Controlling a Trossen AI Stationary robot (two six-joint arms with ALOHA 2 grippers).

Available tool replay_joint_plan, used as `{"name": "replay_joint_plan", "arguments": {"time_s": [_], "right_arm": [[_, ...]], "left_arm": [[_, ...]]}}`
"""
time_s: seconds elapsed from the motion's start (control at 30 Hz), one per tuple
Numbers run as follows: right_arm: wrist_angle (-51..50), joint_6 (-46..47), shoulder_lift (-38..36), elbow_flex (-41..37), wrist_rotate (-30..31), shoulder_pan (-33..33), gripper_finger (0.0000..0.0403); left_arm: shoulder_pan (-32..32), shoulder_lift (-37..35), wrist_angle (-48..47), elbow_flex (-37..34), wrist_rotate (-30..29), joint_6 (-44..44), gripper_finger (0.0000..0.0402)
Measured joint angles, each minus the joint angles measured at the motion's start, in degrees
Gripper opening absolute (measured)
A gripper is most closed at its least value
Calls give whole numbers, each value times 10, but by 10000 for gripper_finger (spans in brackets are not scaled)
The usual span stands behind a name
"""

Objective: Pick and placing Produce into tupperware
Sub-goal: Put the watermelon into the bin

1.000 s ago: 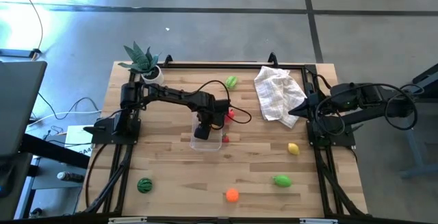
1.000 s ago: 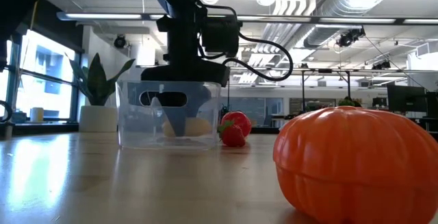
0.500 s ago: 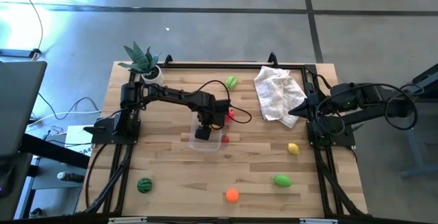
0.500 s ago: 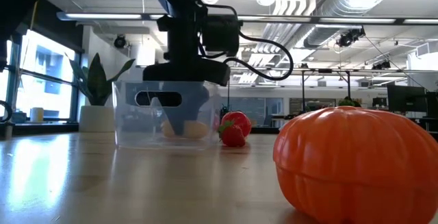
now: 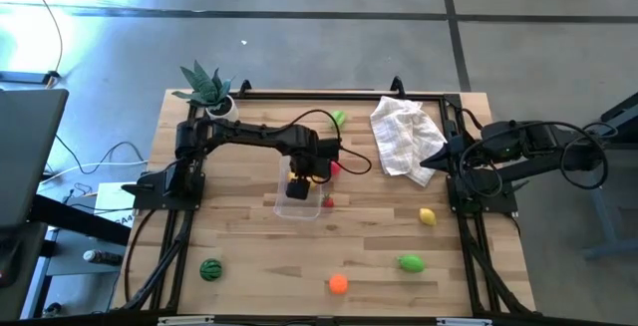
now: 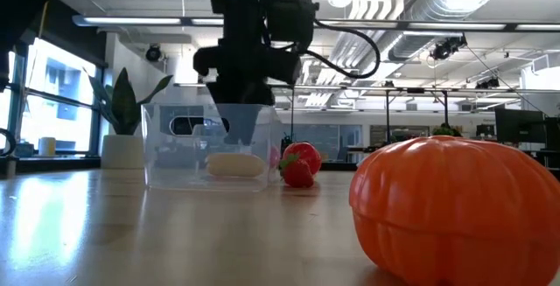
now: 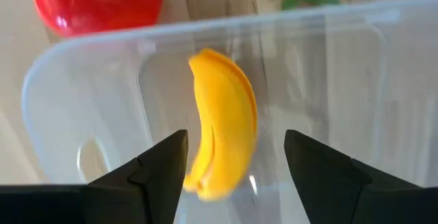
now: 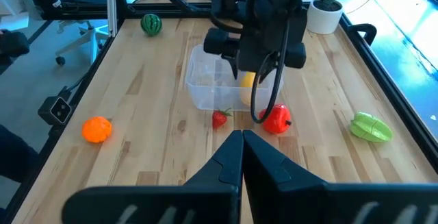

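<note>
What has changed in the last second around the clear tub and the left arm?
The left claw has risen a little and stands partly open, its fingertips still inside the tub. The banana, which it held low inside before, now lies released on the tub's floor. The tub slid slightly. The right claw, the red pieces beside the tub and the other fruits stayed as they were.

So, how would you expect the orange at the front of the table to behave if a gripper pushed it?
The orange looks round and ribbed, sitting alone on bare wood, so it would probably roll away. Its glossy skin in the low view suggests hard, hollow plastic: likely light and a bit slippery between the fingers.
</note>
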Motion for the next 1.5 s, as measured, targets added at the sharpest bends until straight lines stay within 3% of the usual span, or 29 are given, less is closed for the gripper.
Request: {"name": "replay_joint_plan", "arguments": {"time_s": [0.4, 0.57, 0.77, 1.03, 1.23, 1.5], "right_arm": [[0, 0, 0, 0, 0, 0, 0], [0, 0, 0, 0, 0, 0, 0], [0, 0, 0, 0, 0, 0, 0], [0, 0, 0, 0, 0, 0, 0], [0, 0, 0, 0, 0, 0, 0], [0, 0, 0, 0, 0, 0, 0]], "left_arm": [[-1, -1, -277, 122, -24, -20, 232], [-21, -37, -281, 134, -5, -40, 232], [-60, -92, -278, 128, -28, -77, 232], [-154, -185, -278, 87, -23, -157, 232], [-266, -272, -276, 2, -21, -202, 232], [-393, -404, -276, -145, -41, -454, 232]]}}
